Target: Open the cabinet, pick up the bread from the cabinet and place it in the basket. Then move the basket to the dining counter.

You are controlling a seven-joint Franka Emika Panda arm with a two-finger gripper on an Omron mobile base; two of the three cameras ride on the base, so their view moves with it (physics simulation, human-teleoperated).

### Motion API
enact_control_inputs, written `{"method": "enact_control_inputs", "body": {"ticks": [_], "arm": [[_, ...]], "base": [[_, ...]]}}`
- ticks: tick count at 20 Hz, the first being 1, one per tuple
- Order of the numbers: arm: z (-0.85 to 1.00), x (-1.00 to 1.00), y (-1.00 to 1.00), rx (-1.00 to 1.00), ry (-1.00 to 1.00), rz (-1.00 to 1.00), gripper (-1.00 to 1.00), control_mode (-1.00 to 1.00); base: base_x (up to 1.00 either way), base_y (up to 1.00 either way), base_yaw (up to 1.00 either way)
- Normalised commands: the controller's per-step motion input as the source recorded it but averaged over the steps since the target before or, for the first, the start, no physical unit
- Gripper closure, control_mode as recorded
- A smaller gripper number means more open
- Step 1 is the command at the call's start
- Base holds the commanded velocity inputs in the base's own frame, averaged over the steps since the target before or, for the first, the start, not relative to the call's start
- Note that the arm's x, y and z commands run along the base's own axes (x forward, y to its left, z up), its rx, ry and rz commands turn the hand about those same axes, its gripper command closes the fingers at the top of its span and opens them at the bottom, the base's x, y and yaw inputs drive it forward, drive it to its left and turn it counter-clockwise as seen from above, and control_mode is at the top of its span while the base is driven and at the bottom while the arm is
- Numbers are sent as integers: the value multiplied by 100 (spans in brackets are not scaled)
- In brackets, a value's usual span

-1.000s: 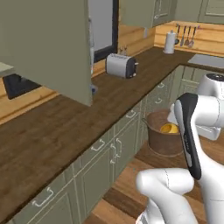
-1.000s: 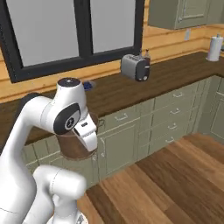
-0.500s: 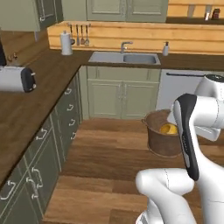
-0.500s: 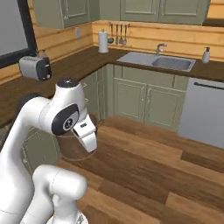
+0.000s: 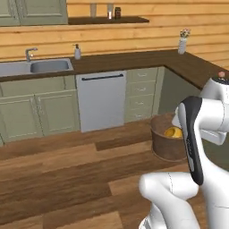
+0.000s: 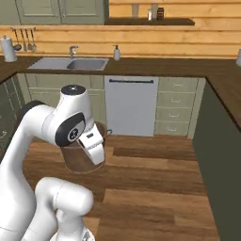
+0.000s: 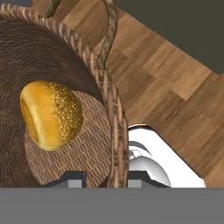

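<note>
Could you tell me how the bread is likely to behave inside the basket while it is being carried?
The bread is rounded and lies loose on the basket's woven floor, so it may roll if the basket tilts. The high, tapered walls should probably keep it in. It looks small and likely light, adding little load at the rim that the fingers straddle.

It's a home kitchen. A dark wood countertop (image 5: 134,59) runs along the wall and turns a corner, over olive-green base cabinets (image 5: 38,112) and a drawer unit (image 6: 174,107). A steel sink (image 6: 69,63) with a faucet (image 5: 28,53) is set into it, a soap dispenser (image 6: 116,52) beside it. A white dishwasher (image 5: 101,101) sits under the counter. Light wooden planks line the wall, with a shelf (image 5: 107,19) holding small jars. A paper towel roll (image 6: 7,48) and hanging utensils (image 6: 26,39) stand at the left, a flower vase (image 5: 182,42) at the corner. The floor is wood plank.
</note>
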Motion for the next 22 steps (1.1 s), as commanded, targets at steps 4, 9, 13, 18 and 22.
{"method": "enact_control_inputs", "body": {"ticks": [4, 9, 13, 18, 22], "arm": [[0, 0, 0, 0, 0, 0, 100, 100], [0, 0, 0, 0, 0, 0, 100, 100], [0, 0, 0, 0, 0, 0, 100, 100], [0, 0, 0, 0, 0, 0, 100, 100], [0, 0, 0, 0, 0, 0, 100, 100]], "base": [[21, -83, -71], [3, -55, -83], [0, -14, -95], [5, 22, -84], [31, 54, -73]]}}
